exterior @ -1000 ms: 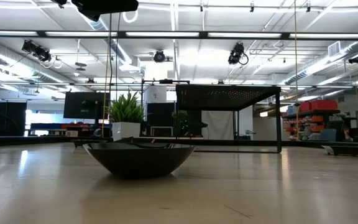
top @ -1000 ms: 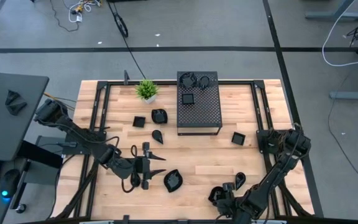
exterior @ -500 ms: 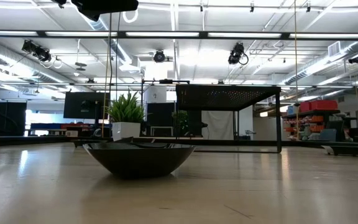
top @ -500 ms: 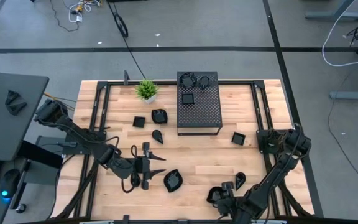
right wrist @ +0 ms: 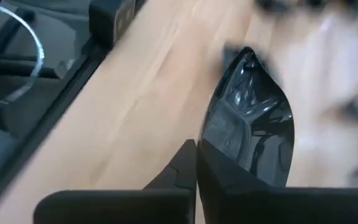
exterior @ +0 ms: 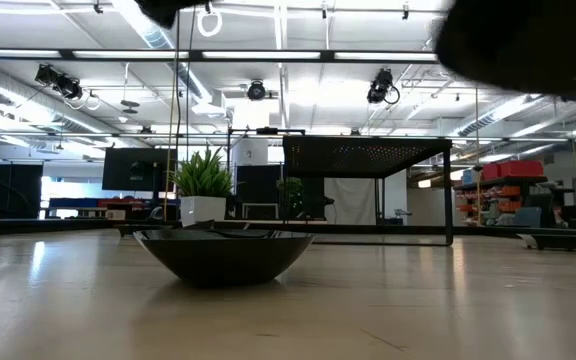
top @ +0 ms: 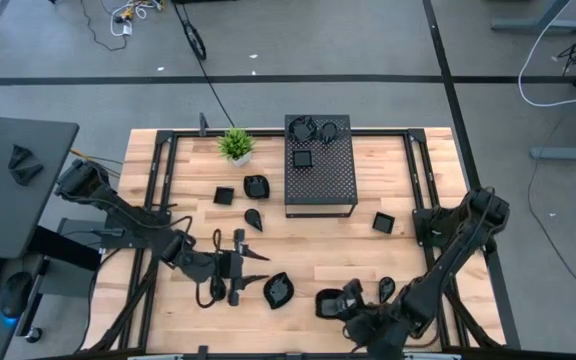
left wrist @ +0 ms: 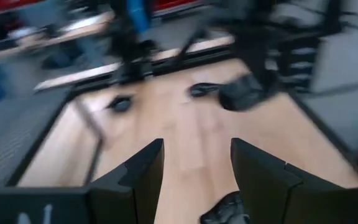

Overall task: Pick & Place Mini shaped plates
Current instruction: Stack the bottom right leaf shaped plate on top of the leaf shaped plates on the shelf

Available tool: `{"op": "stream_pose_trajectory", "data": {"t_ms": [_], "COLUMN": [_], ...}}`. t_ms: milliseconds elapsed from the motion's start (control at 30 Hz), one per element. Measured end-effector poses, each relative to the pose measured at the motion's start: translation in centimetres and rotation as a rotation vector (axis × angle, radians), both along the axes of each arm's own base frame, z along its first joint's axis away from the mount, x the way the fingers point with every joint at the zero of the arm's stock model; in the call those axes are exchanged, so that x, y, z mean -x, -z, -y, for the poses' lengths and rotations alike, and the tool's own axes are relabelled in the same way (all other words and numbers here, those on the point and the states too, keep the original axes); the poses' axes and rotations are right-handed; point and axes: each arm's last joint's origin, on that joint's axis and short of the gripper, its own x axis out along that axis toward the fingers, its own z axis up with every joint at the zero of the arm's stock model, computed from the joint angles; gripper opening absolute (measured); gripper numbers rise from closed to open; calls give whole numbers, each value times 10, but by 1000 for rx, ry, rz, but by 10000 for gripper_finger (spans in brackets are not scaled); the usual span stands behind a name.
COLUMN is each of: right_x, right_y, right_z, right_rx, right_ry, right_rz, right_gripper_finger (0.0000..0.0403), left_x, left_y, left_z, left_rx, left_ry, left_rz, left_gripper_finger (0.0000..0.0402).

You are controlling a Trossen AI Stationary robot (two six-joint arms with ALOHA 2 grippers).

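right gripper (top: 330, 303) now clamped on a rounded, squarish plate (right wrist: 250, 121), shifted left along table edge, left gripper (top: 251, 267) unmoved, fingers apart

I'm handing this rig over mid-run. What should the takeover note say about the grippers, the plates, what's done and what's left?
Left gripper: open and empty, beside the leaf plate near the table's front.
Right gripper: shut on a rounded, squarish plate, pinching its rim, near the front edge.
Done, apparently: three plates sit on the perforated box.
Left on the table: the leaf plate, a trio left of the box, a square plate to its right, and a front plate.
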Motion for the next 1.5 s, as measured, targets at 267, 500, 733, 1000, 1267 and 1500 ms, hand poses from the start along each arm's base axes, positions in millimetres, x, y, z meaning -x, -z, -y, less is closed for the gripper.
{"op": "stream_pose_trajectory", "data": {"t_ms": [267,500,733,1000,1267,1500], "right_x": [-20,-42,-55,-60,-60,-60], "right_y": [-34,-39,-37,-38,-38,-38], "right_z": [30,63,81,85,84,84], "right_rx": [315,456,505,480,464,466], "right_ry": [-150,-154,-190,-224,-230,-223], "right_rz": [153,118,69,69,73,73], "right_gripper_finger": [14,15,15,15,15,15], "left_x": [-9,-23,-30,-46,-63,-64], "left_y": [-11,-47,-57,-37,-20,-19], "left_z": [6,12,9,1,-14,-16], "left_rx": [-207,-324,-501,-847,-981,-883], "left_ry": [359,404,444,521,494,415], "left_rz": [151,126,-66,-114,-179,-209], "left_gripper_finger": [193,197,234,214,165,135]}}
